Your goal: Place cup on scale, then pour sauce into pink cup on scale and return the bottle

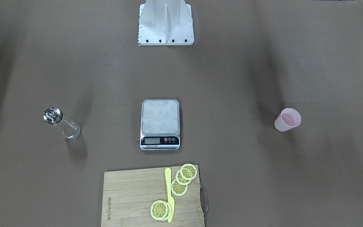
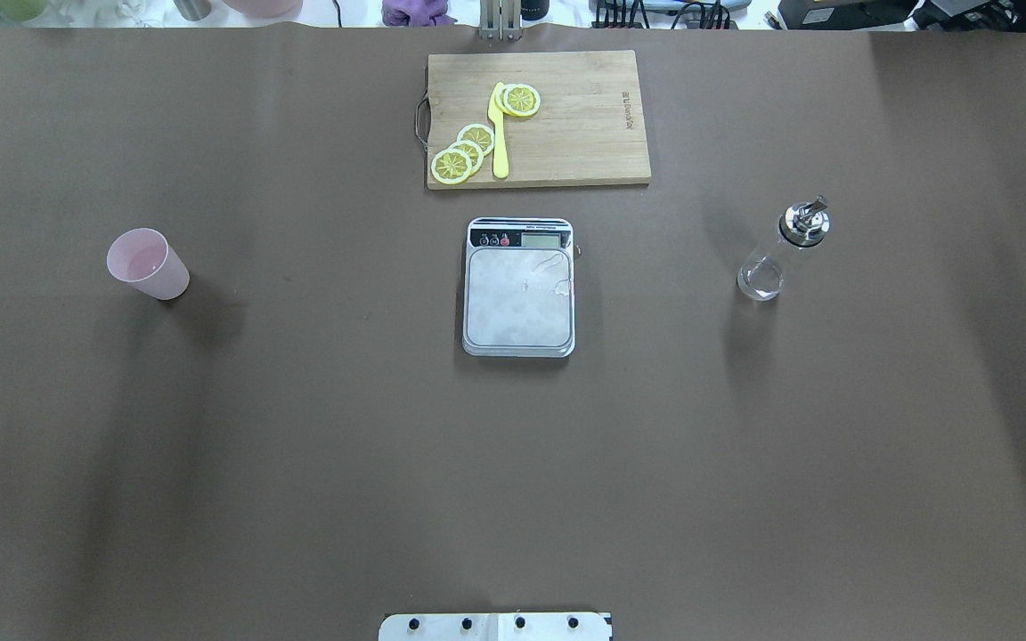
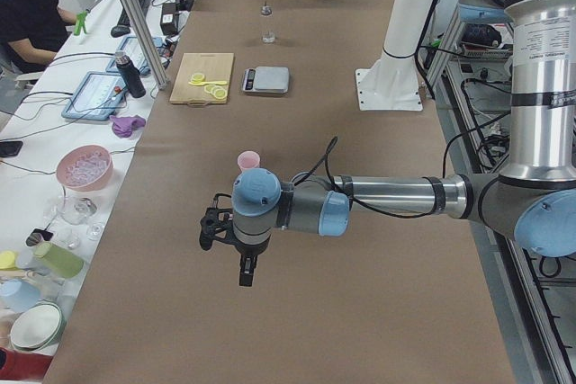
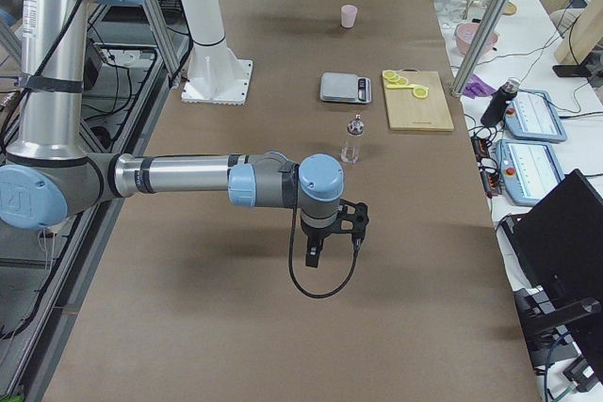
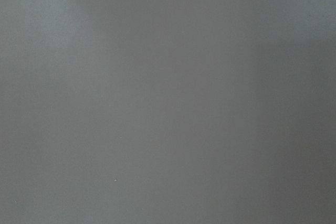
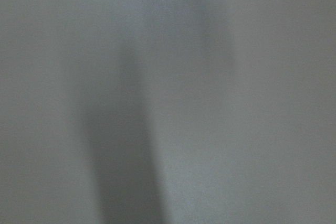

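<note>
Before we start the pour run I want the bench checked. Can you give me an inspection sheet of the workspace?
Surface: brown table cover, arm shadows across it.
Job's things: cup upright at the robot's left; scale central, plate bare; bottle upright at the right.
Clutter: cutting board beyond the scale, carrying lemon slices and a yellow knife.
End effectors: left end effector and right end effector above the table; open or shut cannot be told.
Cables: black cable looping under the right wrist.
Surroundings: seated operator, cluttered side bench.

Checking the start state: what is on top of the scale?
Nothing: the scale is bare on top, only smudged. The cup stands apart on the table. Nothing covers the scale's top.
</note>
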`<state>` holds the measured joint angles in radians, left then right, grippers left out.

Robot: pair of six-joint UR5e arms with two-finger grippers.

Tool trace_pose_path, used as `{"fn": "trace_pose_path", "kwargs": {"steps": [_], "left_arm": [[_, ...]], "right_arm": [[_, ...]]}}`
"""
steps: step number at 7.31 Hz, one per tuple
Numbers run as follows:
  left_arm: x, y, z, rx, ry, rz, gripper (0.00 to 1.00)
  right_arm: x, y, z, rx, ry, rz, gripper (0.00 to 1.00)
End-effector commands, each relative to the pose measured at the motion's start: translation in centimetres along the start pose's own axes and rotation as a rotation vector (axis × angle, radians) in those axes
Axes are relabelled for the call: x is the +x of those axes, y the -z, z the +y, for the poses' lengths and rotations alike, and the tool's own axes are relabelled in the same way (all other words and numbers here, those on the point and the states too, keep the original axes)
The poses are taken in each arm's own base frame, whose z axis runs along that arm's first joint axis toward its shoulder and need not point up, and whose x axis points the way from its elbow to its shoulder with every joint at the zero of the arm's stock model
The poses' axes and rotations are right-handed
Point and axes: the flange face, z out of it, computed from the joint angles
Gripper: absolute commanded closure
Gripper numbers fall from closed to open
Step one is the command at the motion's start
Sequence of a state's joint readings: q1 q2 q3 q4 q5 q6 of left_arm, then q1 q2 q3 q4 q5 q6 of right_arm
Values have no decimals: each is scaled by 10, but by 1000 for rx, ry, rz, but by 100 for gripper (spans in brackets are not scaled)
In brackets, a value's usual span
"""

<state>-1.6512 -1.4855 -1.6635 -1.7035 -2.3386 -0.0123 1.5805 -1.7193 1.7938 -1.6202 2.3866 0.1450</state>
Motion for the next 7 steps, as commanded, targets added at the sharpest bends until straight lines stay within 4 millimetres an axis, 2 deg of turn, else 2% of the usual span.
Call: {"fn": "trace_pose_path", "kwargs": {"steps": [1,7], "left_arm": [[0,-1,0,-2,-1,1,2],[0,-1,-2,4,-9,3,2]], "right_arm": [[0,3,1,6,-2,-6,0],[-2,4,0,8,-1,-8,0]]}}
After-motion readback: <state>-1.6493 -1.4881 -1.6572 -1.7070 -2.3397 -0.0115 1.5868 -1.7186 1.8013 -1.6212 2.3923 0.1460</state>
